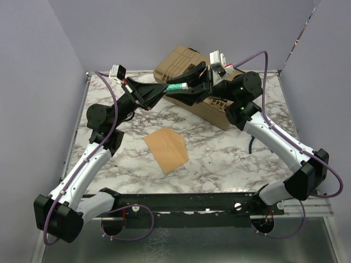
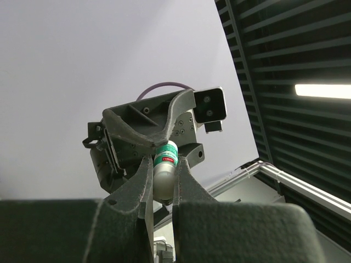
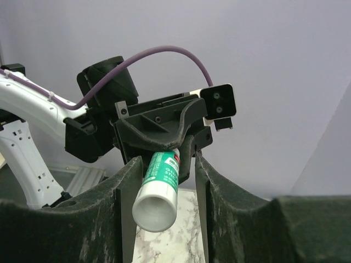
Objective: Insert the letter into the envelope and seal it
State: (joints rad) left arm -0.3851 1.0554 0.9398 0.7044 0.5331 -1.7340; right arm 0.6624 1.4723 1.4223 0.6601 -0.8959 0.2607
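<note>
The left gripper (image 2: 163,167) is closed on a green and white glue stick (image 3: 158,189), held in the air. The right gripper (image 3: 164,164) stands partly open around the stick's other end, with a gap at one finger. The envelope (image 1: 166,149) lies flat on the marble table (image 1: 230,159), nearer than the grippers and apart from both.

- Reaches up and inward with the left arm (image 1: 88,164), elbow low near the base, wrist lifted.
- Pinches a green-and-white tube (image 3: 162,183) between the narrowly set fingers of the left gripper (image 2: 163,167).
- Mirrors this with the right arm (image 1: 277,139), forearm rising toward the middle.
- Faces the right gripper (image 3: 164,164) tip to tip with the left, jaws part-way apart astride the same tube, slim gaps showing at the fingers.
</note>
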